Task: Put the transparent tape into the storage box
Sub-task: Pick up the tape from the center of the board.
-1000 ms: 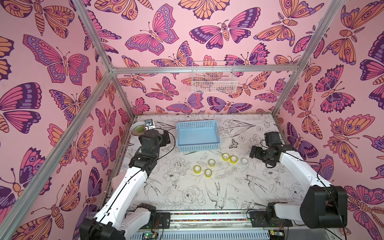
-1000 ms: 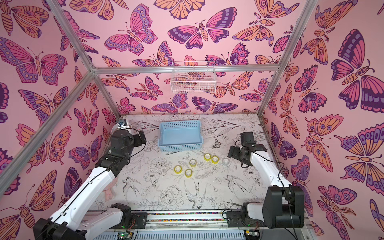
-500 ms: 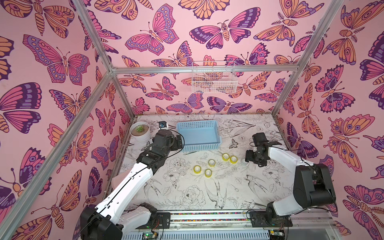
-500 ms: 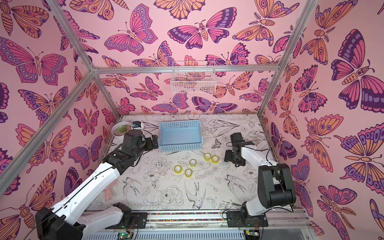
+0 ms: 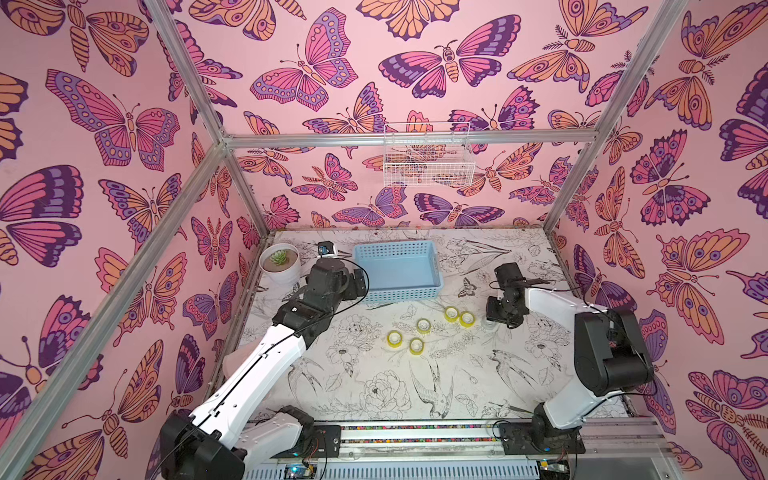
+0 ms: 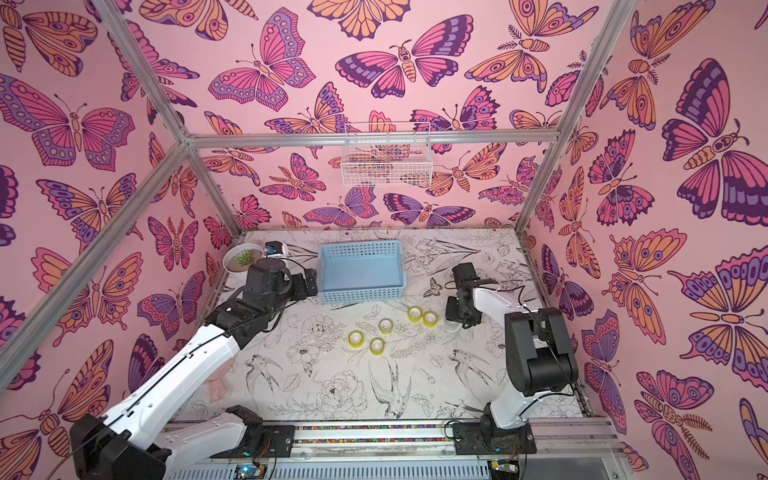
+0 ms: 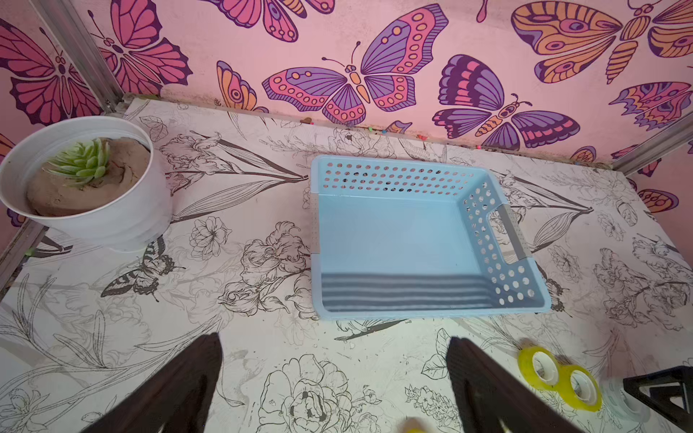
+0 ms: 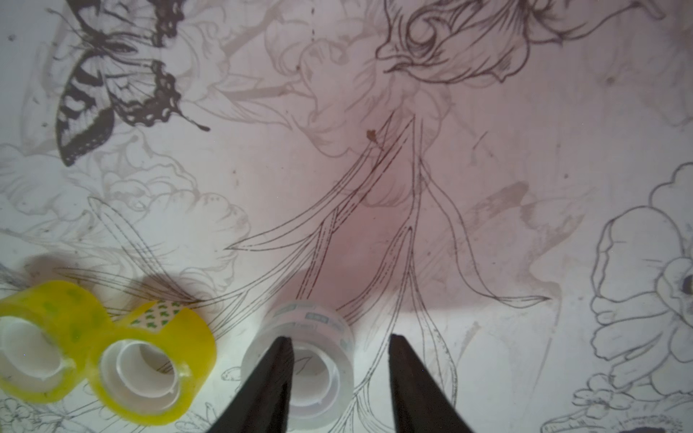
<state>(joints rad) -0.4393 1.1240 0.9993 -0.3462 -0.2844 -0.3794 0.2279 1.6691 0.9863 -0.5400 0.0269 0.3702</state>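
Change over the last second: right gripper [image 8: 337, 339] comes down from nearer the right wall onto the clear tape roll [image 8: 313, 324], and its jaws narrow from wide to roughly half. One finger [image 8: 273, 375] now sits in the roll's hole, the other outside the wall with a gap left, so there is no hold yet. First pick looks close. Blue basket [image 5: 397, 249] is empty; five yellow rolls [image 5: 422, 326] lie loose on the table [image 5: 374, 395] near it. Right arm [image 5: 552, 303] reaches inward, wrist pitched down. Left arm [image 5: 266, 357] has swung from the plant pot [image 7: 86, 210] towards the basket; left gripper [image 7: 333, 378] is spread wide and empty.
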